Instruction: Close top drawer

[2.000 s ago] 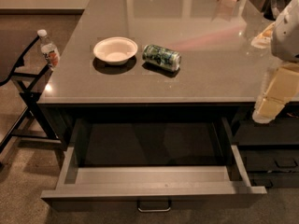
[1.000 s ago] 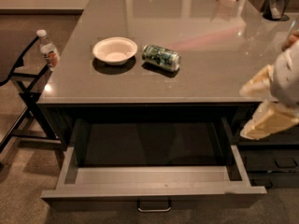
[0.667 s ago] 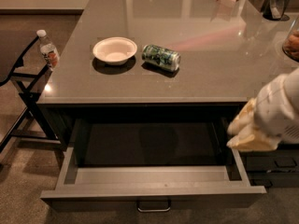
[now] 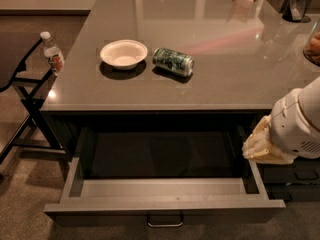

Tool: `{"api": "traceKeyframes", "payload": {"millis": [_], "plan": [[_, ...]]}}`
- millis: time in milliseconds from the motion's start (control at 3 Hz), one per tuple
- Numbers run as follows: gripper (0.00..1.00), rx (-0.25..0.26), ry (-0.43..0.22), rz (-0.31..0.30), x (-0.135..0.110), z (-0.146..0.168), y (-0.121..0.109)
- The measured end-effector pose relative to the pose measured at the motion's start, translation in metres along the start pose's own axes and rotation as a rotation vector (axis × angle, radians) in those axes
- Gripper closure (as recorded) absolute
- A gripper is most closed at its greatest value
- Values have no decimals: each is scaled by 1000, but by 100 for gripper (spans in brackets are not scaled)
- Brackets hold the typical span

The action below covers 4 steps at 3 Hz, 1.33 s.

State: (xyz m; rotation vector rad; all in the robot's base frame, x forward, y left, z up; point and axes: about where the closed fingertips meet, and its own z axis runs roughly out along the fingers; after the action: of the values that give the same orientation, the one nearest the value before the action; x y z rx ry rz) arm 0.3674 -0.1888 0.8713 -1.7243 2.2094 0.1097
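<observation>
The top drawer (image 4: 165, 204) is pulled far out below the grey countertop; its front panel with a small metal bar handle (image 4: 165, 221) is at the bottom of the camera view, and its inside looks empty. My gripper (image 4: 260, 146), cream coloured on a white arm, hangs at the right, just above the drawer's right wall near its back corner. It holds nothing that I can see.
On the countertop (image 4: 200, 44) lie a white bowl (image 4: 123, 53) and a green can (image 4: 172, 61) on its side. A water bottle (image 4: 52, 52) stands beside a dark chair frame (image 4: 25, 99) at the left. Lower drawers (image 4: 295, 179) show at the right behind the arm.
My arm has come down and to the left, from beside the countertop's right edge to the drawer's right wall. The drawer has not moved.
</observation>
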Motion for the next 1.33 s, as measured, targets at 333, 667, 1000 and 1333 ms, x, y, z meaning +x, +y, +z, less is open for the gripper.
{"api": "traceKeyframes", "payload": {"millis": [333,667,1000,1333], "plan": [[100,-55,-64,14,11,23,14],[100,-115,-159,40,33,55,46],[100,-132,-267,18,52,101,100],[100,-112,-285,-53,58,125,121]]}}
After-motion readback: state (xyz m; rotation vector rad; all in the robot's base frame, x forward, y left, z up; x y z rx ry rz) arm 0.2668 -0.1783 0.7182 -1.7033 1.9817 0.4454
